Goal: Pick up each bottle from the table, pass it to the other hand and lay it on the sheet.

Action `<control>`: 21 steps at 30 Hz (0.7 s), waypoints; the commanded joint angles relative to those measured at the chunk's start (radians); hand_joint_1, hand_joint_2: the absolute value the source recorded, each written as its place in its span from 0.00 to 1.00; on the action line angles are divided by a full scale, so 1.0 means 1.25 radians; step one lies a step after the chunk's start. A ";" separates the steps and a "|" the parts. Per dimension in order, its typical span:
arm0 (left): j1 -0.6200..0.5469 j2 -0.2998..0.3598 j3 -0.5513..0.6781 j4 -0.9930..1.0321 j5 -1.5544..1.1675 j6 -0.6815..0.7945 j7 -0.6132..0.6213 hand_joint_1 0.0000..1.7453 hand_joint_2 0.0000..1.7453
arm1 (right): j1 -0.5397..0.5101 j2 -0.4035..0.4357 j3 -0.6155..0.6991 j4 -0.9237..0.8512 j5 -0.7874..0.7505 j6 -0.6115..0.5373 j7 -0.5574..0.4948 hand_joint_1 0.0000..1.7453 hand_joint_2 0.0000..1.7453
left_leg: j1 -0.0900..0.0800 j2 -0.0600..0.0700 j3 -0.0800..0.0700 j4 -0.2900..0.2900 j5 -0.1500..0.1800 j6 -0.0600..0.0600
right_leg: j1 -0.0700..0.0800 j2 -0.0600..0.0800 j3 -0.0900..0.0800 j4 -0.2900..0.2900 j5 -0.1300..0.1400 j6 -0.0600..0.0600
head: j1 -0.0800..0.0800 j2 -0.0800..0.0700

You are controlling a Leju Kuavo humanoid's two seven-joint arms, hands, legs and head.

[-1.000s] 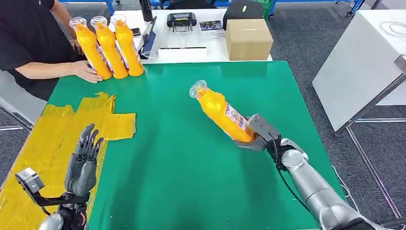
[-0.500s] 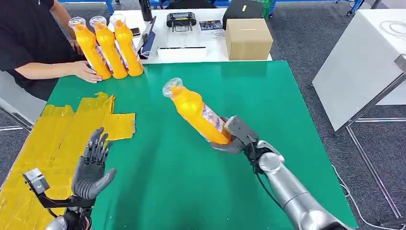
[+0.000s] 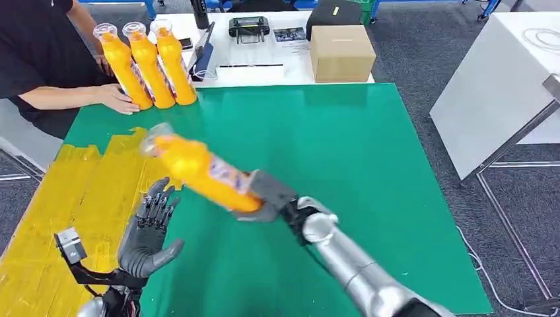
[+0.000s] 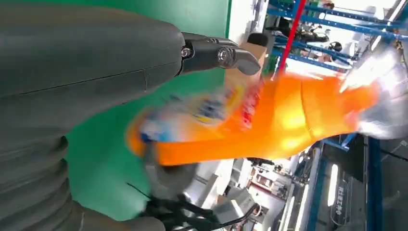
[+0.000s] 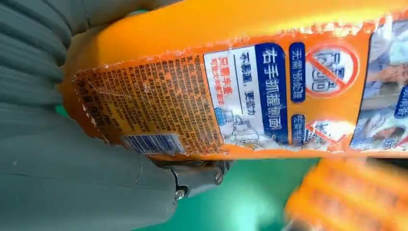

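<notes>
My right hand grips an orange bottle by its base and holds it above the green table, clear cap pointing left toward the yellow sheet. The bottle is blurred with motion and hangs just beside my left hand. That hand stands with its fingers spread apart and holds nothing. Up close, the right hand wraps the labelled bottle. Three more orange bottles stand at the table's far left corner.
A person in black sits at the far left, one hand resting by the three bottles. A cardboard box, a controller and papers lie on the white table behind. A white table stands at the right.
My right arm has swung the bottle leftward across the table, from centre-right to just beside my left hand. The left hand has shifted and turned toward it, fingers spread.
</notes>
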 commanded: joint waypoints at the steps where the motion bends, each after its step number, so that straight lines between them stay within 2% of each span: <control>1: -0.036 0.009 -0.015 0.062 0.015 -0.004 0.006 0.00 1.00 | -0.042 0.093 0.154 0.185 -0.010 -0.003 -0.014 1.00 1.00 | 0.001 0.001 0.002 -0.001 0.000 -0.001 | 0.001 0.001 0.001 -0.001 0.000 -0.001 | 0.000 0.000; 8: -0.042 -0.002 -0.025 0.069 0.014 -0.001 0.012 0.00 1.00 | -0.036 0.116 0.185 0.204 -0.020 0.007 -0.018 1.00 1.00 | 0.001 -0.001 0.000 -0.001 0.001 0.000 | 0.000 0.000 0.000 -0.001 0.001 0.000 | 0.001 0.000; 12: -0.031 -0.006 -0.023 0.058 0.014 0.006 0.008 0.00 1.00 | -0.006 0.141 0.241 0.210 -0.002 0.018 -0.016 1.00 1.00 | 0.001 0.001 0.001 -0.001 0.000 -0.001 | 0.001 0.002 0.001 -0.002 0.000 -0.001 | 0.001 0.000; 21: -0.030 -0.016 -0.019 0.051 -0.009 0.033 0.001 0.00 1.00 | 0.021 0.141 0.338 0.195 -0.027 0.015 -0.009 1.00 1.00 | 0.001 -0.001 0.001 -0.001 0.000 -0.001 | 0.001 0.000 0.001 -0.002 0.000 -0.001 | 0.001 0.000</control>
